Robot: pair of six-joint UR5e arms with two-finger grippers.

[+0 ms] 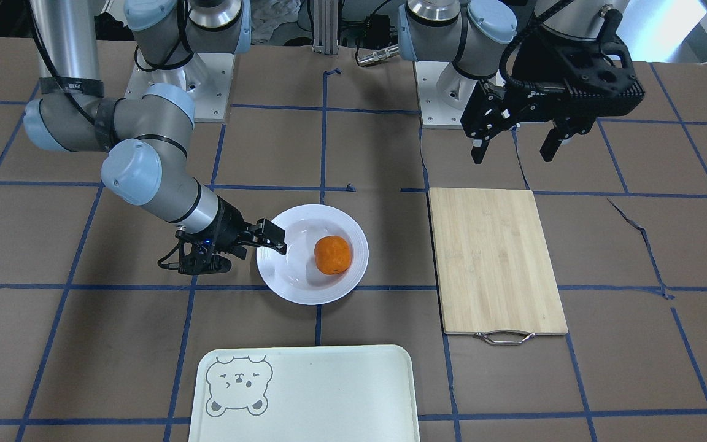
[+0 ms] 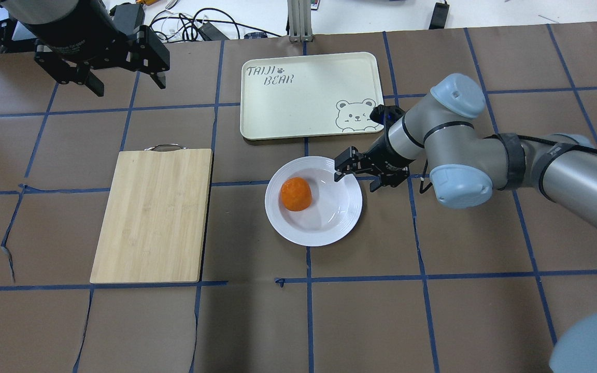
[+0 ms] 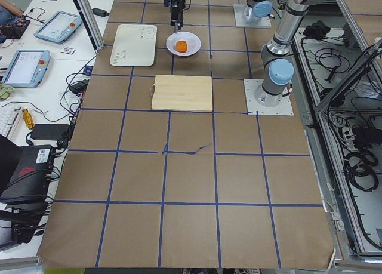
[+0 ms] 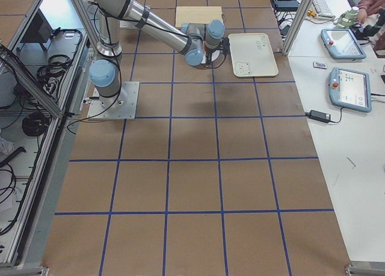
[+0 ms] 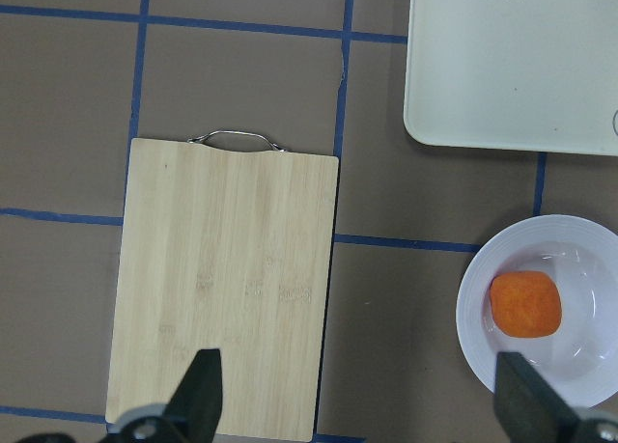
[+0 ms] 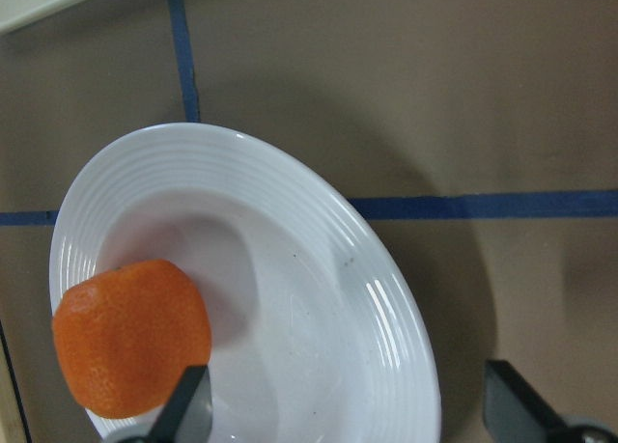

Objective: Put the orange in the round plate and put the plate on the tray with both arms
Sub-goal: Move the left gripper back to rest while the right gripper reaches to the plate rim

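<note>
We find our right claw (image 2: 356, 181), jaws apart, straddling the plate (image 2: 329, 234) rim; the left claw (image 2: 128, 85), likewise apart, hangs well away.

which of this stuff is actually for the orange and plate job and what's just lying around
For the job: orange, round plate, tray, left gripper, right gripper.
Just lying about: bamboo cutting board, control tablet on the side bench.
</note>
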